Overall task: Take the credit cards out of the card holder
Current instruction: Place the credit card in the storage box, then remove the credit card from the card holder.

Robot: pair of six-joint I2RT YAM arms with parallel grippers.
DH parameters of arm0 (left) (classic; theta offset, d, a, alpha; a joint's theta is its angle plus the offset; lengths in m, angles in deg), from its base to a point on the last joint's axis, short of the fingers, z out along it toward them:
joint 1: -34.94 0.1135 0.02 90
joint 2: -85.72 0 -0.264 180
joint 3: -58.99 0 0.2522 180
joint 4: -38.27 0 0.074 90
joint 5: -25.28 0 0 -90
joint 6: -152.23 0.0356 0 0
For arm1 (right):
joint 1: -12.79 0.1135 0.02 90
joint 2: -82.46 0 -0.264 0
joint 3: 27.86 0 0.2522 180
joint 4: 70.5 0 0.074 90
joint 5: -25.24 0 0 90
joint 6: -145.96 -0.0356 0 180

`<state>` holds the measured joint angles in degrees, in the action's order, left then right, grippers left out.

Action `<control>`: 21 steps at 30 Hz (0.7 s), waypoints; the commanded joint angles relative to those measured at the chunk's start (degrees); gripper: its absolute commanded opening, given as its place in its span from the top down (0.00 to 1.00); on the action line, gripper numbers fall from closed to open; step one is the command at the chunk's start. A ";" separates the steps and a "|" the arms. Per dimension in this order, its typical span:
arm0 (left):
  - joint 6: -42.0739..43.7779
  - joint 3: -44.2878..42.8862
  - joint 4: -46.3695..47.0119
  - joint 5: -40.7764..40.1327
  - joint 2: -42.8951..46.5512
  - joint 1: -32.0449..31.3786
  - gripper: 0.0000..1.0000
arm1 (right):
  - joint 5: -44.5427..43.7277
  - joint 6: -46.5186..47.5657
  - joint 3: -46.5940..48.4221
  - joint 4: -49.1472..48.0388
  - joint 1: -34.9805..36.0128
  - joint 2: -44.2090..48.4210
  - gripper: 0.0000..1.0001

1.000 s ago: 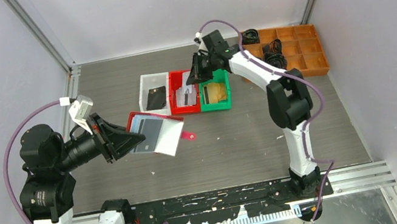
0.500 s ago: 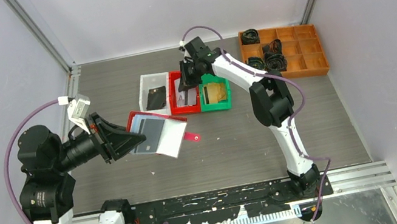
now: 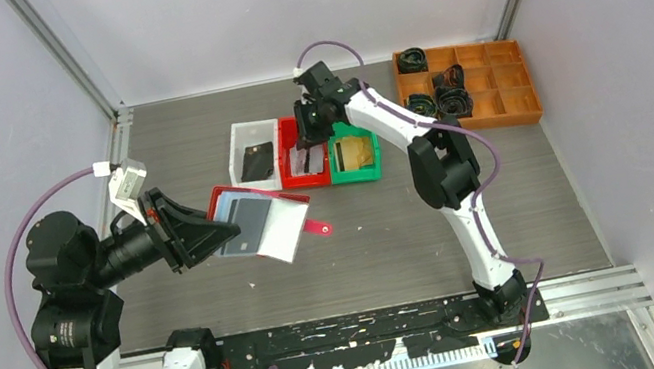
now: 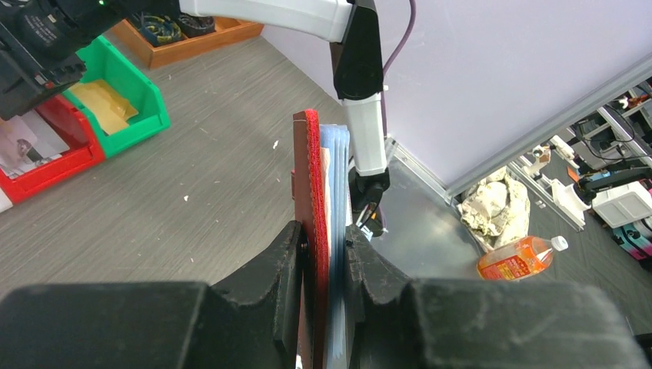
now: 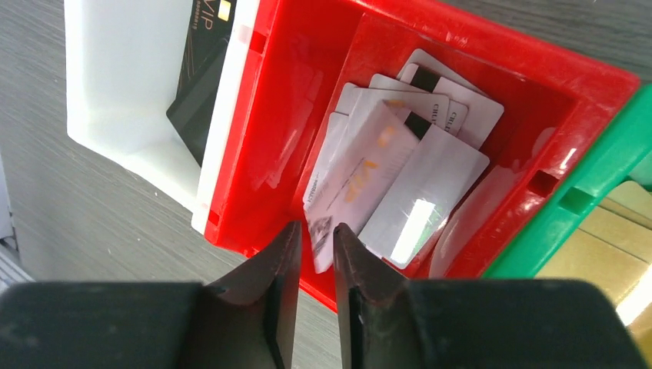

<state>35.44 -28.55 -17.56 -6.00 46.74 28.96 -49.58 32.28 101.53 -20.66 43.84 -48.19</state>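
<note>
The red leather-like folding card holder hangs open above the left half of the grey tabletop, lifted off the surface and nearer the near edge than the row of bins. Its pale clear-sleeved inside faces up, and a dark grey card sits in one sleeve. Its small red snap tab sticks out on the side toward the tabletop's middle. The left fingers are clamped on the holder's left edge; in the left wrist view the red cover and the pale blue sleeves stand edge-on between them. Beyond the holder, toward the far edge near the tabletop's middle, three small bins stand side by side, touching: a white plastic bin on the left, a red plastic bin in the middle and a green plastic bin on the right. A black card leans inside the white bin, several silvery-white cards lie overlapping in the red bin, and gold cards lie in the green one. The right fingers hover over the red bin's near wall with a narrow gap between them. The corner of a blurred pale card shows in that gap, face up rather than pinched; whether it touches them I cannot tell. An orange compartment tray holding black coiled things sits in the far right corner.
</note>
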 commanded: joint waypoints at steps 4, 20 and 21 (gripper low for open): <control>-0.26 -1.90 3.56 1.71 0.48 -0.08 1.00 | -5.56 2.26 2.78 -0.08 1.36 4.05 0.68; -0.14 -1.48 4.08 2.16 0.59 -0.09 1.00 | 20.65 -13.88 -27.94 -28.00 -2.04 43.13 0.20; -0.19 -1.27 4.14 2.31 0.69 -0.11 1.00 | 22.57 -17.26 -31.36 -33.01 -2.54 46.21 0.16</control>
<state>35.60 -28.57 -17.54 -5.48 46.74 28.96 -41.73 28.00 81.01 -31.26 43.67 -15.12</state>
